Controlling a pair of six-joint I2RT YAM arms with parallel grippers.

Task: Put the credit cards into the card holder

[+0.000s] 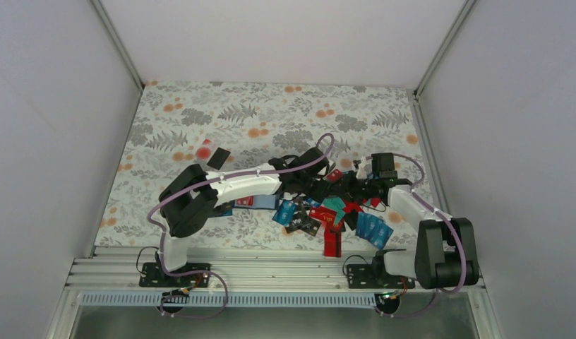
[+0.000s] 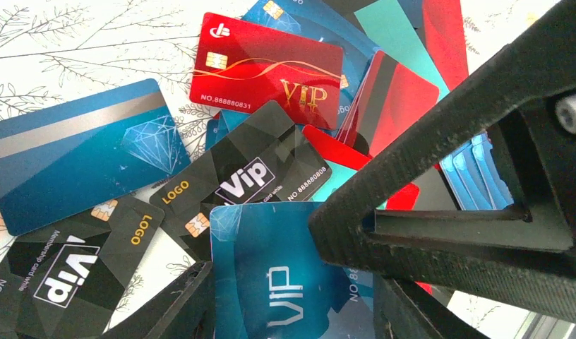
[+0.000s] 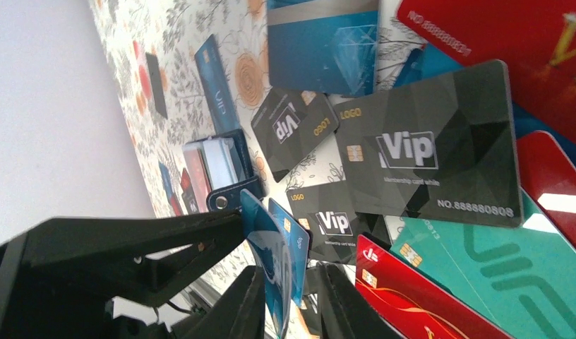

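From here I see plain white walls (image 1: 52, 141) on three sides, metal corner posts (image 1: 119, 42) between them — light soft and even. Table (image 1: 384, 106) carries a floral cloth (image 1: 200, 113), grey ferns, orange blooms; ribbed aluminium rails (image 1: 271, 272) along its near edge.

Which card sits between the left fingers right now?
The blue VIP card, white lettering, held between the left fingers. The blue diamond card lies flat among the rest.

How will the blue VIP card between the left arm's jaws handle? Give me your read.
The blue VIP card sits bowed between the jaws of the left gripper, so it is probably flexible. It looks thin, hence likely light. Its glossy face suggests it could slip from an edge grip.
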